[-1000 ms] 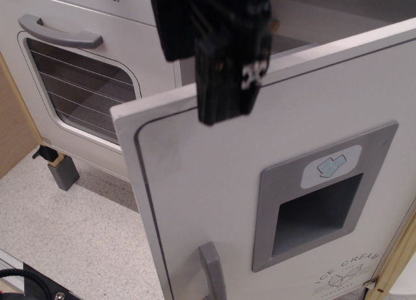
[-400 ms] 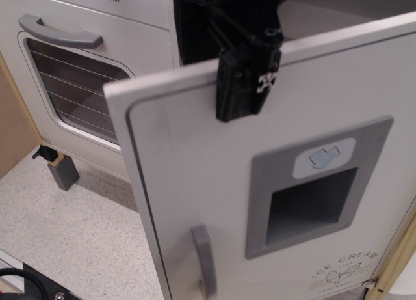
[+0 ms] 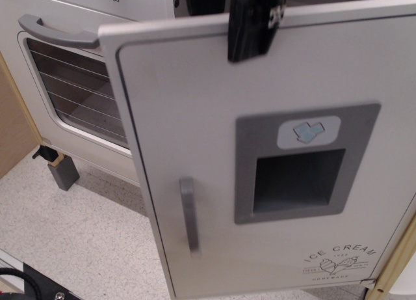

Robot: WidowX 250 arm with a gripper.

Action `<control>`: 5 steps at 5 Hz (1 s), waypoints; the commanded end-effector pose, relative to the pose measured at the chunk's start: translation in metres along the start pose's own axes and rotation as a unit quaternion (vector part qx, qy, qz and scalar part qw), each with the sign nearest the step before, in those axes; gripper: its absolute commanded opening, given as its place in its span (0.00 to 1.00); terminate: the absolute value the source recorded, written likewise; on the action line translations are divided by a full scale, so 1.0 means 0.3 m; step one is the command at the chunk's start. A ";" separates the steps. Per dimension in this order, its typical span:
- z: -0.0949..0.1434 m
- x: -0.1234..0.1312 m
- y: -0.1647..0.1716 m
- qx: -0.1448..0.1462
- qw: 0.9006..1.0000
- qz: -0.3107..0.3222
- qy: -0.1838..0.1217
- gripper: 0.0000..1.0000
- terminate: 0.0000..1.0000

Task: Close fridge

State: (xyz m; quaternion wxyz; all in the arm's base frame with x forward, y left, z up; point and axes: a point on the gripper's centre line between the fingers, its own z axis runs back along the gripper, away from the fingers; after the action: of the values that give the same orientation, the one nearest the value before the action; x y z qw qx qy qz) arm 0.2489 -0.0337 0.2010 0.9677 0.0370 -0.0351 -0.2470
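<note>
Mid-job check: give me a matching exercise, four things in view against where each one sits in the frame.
Things:
1. black tool
2. white fridge door's vertical grey handle
3. oven door's horizontal grey handle
4. grey recessed dispenser panel

Places:
A. upper left
B. top edge of the fridge door
C. lower centre-left of the fridge door
D. right of centre on the fridge door

Pairs: 1-B, 2-C, 3-A, 4-D

I see the fridge (image 3: 214,150) door filling the right and centre. On the door, its handle (image 3: 189,215) stands left of the dispenser panel (image 3: 302,163), with the lettering (image 3: 339,261) below the panel, near the bottom right. The gripper (image 3: 255,23) sits over the door's top edge. The oven door (image 3: 71,85) lies left, partly behind it.
</note>
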 end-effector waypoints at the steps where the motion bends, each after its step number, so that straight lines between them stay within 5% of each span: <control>1: 0.114 -0.022 0.034 0.009 0.999 -0.017 -0.029 1.00 0.00; 3: 0.068 -0.096 -0.031 0.017 0.998 -0.055 -0.016 1.00 0.00; 4: 0.074 -0.154 -0.068 0.021 0.997 -0.072 -0.033 1.00 0.00; 5: 0.001 -0.200 -0.111 0.028 0.996 -0.085 -0.011 1.00 0.00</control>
State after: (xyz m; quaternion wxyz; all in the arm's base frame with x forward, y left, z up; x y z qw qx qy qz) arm 0.1821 -0.0397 0.1820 0.9443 0.0626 -0.0328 -0.3214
